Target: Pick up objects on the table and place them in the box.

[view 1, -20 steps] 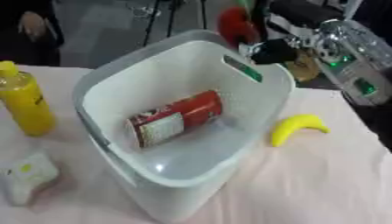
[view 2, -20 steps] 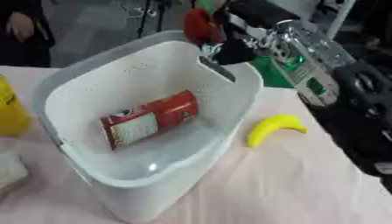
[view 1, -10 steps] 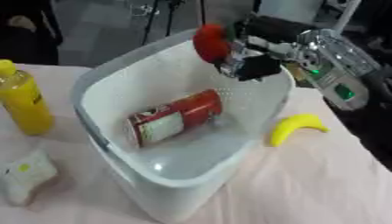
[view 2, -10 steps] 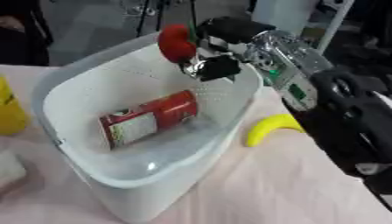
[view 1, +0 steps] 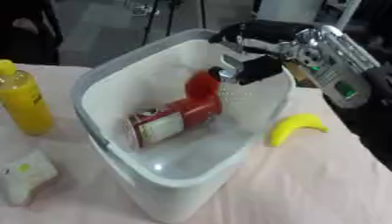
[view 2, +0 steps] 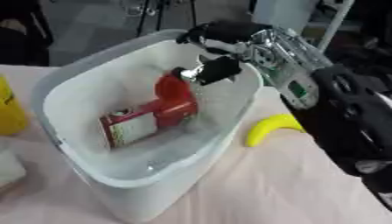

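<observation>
We are at the dropping step. Our right hand [view 1: 257,52] hangs over the far right corner of the box [view 1: 115,151], fingers spread and holding nothing, and the red round object [view 1: 202,84] sits just below it, inside the box, against the upper end of the red can [view 1: 170,118] that lies on its side on the box floor. Whether the red object is at rest or in mid-fall we cannot tell; it looks clear of the fingers.

Our left hand shows in neither view.

Outside the box, the banana [view 1: 293,127] lies on the table [view 1: 306,183] just beside the box's right wall, the yellow bottle [view 1: 24,101] stands near the table's left edge, and a pale packet [view 1: 26,176] lies toward the near left corner.

As we judge it, the next move calls for lifting the hand up over the box rim without catching it, then swinging right and down to the banana, the nearest item left.
</observation>
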